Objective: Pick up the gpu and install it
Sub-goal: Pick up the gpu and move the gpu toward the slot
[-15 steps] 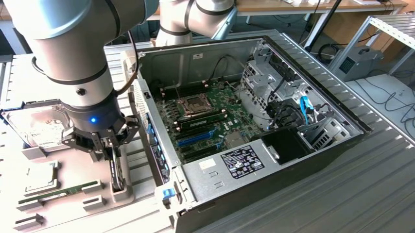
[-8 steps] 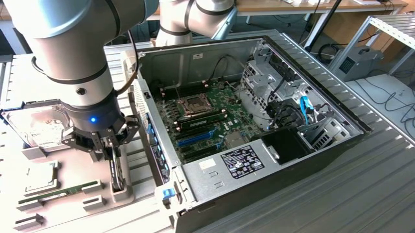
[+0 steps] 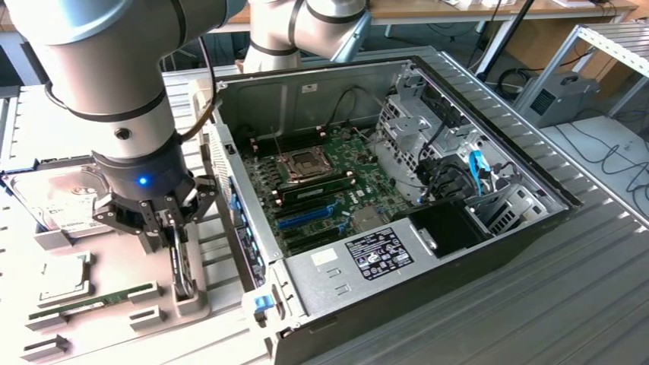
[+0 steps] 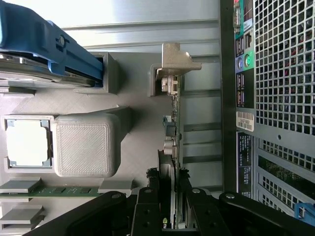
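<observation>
The gpu (image 3: 182, 268) is a thin black card standing on edge in a grey holder on the white parts tray (image 3: 112, 251), just left of the open computer case in the exterior view. My gripper (image 3: 173, 242) reaches down over it, one black finger on each face. In the wrist view the gpu (image 4: 171, 142) appears edge-on, its far end resting in a grey bracket post (image 4: 172, 61). There the gripper (image 4: 170, 179) is shut on the near end of the card, with the fingers (image 4: 151, 194) pressed against its sides. The card still sits in its holder.
The open computer case (image 3: 507, 163) lies on its side with the motherboard (image 3: 335, 171) and a blue slot (image 3: 304, 217) exposed; its perforated rear panel (image 4: 283, 73) is close beside the card. On the tray lie a hard drive (image 3: 63, 199), a processor (image 3: 63, 280) and a green memory stick (image 3: 87, 306).
</observation>
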Robot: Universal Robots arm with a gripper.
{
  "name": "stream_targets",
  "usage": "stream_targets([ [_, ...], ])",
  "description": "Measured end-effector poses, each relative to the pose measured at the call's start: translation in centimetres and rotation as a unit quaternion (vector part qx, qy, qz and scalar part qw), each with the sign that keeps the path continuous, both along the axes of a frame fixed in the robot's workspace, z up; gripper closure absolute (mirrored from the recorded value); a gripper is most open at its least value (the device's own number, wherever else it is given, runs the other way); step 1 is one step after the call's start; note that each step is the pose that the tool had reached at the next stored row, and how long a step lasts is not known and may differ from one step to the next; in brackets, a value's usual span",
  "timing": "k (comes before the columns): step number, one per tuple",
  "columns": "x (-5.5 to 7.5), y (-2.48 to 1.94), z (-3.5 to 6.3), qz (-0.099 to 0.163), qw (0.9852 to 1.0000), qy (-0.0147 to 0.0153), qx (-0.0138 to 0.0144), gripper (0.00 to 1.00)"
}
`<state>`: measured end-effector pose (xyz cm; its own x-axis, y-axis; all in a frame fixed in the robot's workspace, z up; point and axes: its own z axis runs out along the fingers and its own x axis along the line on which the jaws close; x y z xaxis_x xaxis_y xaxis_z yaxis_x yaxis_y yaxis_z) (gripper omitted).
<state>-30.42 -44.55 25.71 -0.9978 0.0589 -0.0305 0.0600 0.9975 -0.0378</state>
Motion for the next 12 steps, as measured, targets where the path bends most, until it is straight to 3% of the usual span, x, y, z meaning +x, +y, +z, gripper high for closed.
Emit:
stream_targets([
  [12,0.0,0.0,0.4,0.0,1.0,0.0,0.0,0.74],
])
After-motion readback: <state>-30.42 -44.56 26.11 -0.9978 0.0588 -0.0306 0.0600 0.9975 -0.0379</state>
